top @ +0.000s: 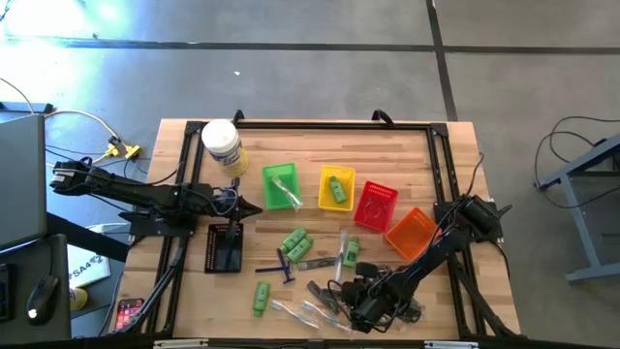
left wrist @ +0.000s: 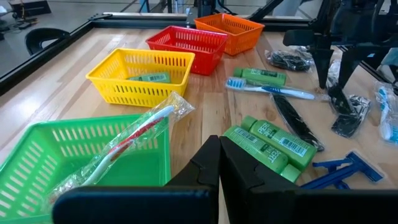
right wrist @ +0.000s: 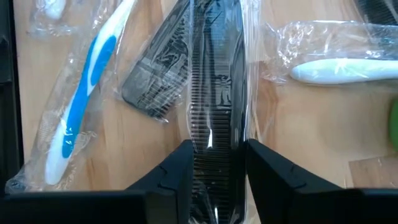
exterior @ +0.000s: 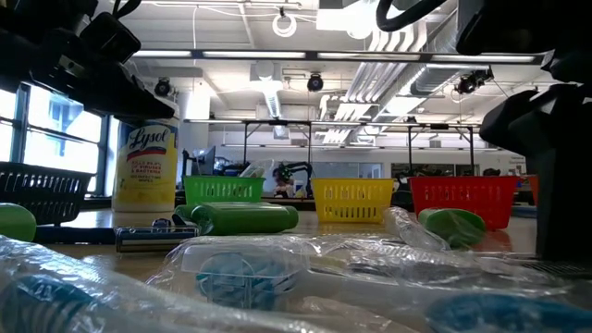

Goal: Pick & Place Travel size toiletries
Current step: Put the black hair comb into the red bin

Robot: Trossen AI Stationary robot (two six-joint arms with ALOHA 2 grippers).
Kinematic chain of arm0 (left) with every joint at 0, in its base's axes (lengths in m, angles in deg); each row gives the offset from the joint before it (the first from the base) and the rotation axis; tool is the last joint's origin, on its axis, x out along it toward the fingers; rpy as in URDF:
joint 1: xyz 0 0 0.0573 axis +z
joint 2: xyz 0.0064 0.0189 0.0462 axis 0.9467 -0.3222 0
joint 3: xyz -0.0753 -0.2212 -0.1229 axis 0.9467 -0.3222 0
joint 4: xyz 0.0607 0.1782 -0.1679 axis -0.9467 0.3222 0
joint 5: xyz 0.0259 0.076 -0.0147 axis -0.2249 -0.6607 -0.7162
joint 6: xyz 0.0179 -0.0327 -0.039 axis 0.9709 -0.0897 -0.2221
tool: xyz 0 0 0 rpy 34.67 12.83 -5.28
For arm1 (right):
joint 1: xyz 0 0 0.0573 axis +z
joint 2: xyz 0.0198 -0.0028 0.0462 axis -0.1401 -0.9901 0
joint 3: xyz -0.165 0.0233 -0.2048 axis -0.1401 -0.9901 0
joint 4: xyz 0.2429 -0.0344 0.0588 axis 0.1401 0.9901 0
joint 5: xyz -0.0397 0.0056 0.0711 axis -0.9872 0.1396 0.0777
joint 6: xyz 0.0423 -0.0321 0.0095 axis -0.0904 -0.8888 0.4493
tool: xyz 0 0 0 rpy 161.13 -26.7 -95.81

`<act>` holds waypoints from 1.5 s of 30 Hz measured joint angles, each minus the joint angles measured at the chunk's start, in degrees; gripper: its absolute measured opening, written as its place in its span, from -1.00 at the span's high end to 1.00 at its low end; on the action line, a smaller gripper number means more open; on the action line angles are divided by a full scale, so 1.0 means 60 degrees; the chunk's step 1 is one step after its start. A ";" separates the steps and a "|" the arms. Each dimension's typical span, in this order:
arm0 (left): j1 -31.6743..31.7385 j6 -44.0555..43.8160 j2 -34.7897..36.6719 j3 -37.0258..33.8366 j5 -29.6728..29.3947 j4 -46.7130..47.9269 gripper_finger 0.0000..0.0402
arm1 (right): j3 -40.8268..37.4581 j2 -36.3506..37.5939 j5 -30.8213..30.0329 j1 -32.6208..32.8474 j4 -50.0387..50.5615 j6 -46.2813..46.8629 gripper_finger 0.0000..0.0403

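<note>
- Left gripper point(top: 254, 207): fingers pressed together, holding nothing, poised over the table just left of the green basket point(top: 280, 186); black basket point(top: 225, 247) just below the arm.
- White jar with yellow label point(top: 222, 145): upright near the far left corner of the table point(top: 387, 145).
- Green basket: wrapped toothbrush point(left wrist: 134, 134) leaning inside, one end over the rim.
- Yellow basket point(top: 337, 188): one green tube point(left wrist: 148, 78) lying in it.
- Red basket point(top: 376, 204) and orange basket point(top: 409, 233): in line to the right, touching each other; contents not discernible.
- Loose toiletries, centre of table: two green tubes point(top: 296, 242) side by side, blue razor point(top: 285, 266) just left of them, single green tube point(top: 261, 298) nearer the front edge, wrapped blue-and-white toothbrush point(left wrist: 270, 90) beside another green tube point(left wrist: 262, 76).
- Right gripper point(top: 360, 308): low at the front edge among the wrapped items, fingers point(right wrist: 166, 180) on either side of a black comb in clear wrap point(right wrist: 214, 93), touching the wrap; firm clamp not discernible.
- Beside the comb: second black comb point(right wrist: 149, 87) lying at a slant, wrapped blue-and-white toothbrush point(right wrist: 81, 99) on one side, wrapped white toothbrush point(right wrist: 342, 68) on the other.
</note>
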 joint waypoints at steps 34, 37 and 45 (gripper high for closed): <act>0.0000 0.0000 -0.0003 0.0004 0.0000 0.0015 1.00 | -0.0029 0.5619 -0.4150 -0.0192 0.6082 0.3667 0.43; 0.0000 0.0000 -0.0003 0.0004 0.0000 0.0015 1.00 | -0.0029 0.6061 -0.3430 -0.0598 0.7623 0.4889 0.36; 0.0000 0.0017 -0.0003 0.0004 -0.0004 0.0011 1.00 | -0.0029 0.6259 -0.0674 -0.2900 0.9415 0.4755 0.37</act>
